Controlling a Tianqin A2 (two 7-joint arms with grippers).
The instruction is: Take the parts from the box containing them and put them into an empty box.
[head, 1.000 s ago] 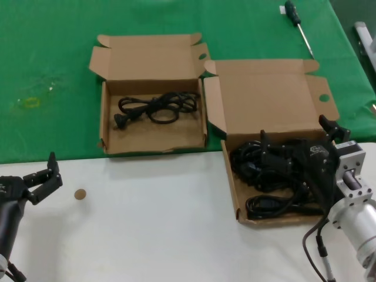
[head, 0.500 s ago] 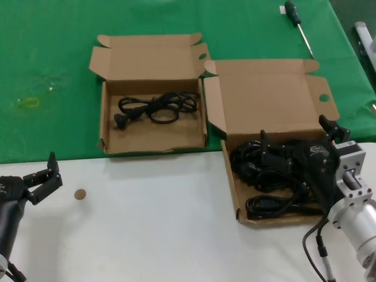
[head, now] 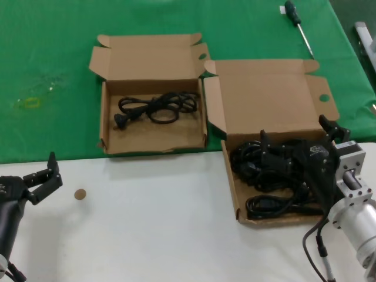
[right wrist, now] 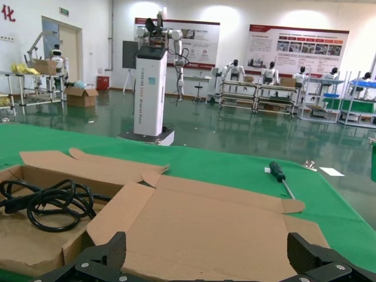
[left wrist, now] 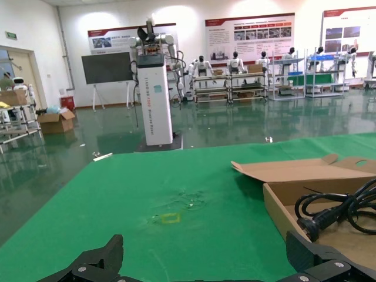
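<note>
1. At the near left of the head view, the left gripper [head: 46,174] hangs idle over the white tabletop [head: 153,217], its black fingers [head: 53,161] spread apart and holding nothing; a small brown disc [head: 80,194] lies on the white surface just beside it.

2. Farther back, a green cloth [head: 53,64] covers the far part of the table, with a faint yellowish mark [head: 28,102] toward its left edge.

3. On the cloth at centre-left sits the smaller cardboard box [head: 151,120], lid folded back, holding one coiled black cord [head: 155,107] whose plug points left; the left wrist view shows the same cord [left wrist: 338,208] lying inside the box wall [left wrist: 282,211].

4. Touching it on the right, the larger cardboard box [head: 267,106] straddles the edge between cloth and white tabletop, its lid folded back flat and open, a round hole showing in the side flap.

5. Inside that larger box lies a tangle of black cords [head: 261,176], several coils heaped together.

6. The right gripper [head: 299,147] hovers above the larger box and its cords, fingers parted wide, with no cord between them.

7. At the far right on the cloth, a green-handled screwdriver [head: 298,27] lies with its tip close to the larger box's lid.
</note>
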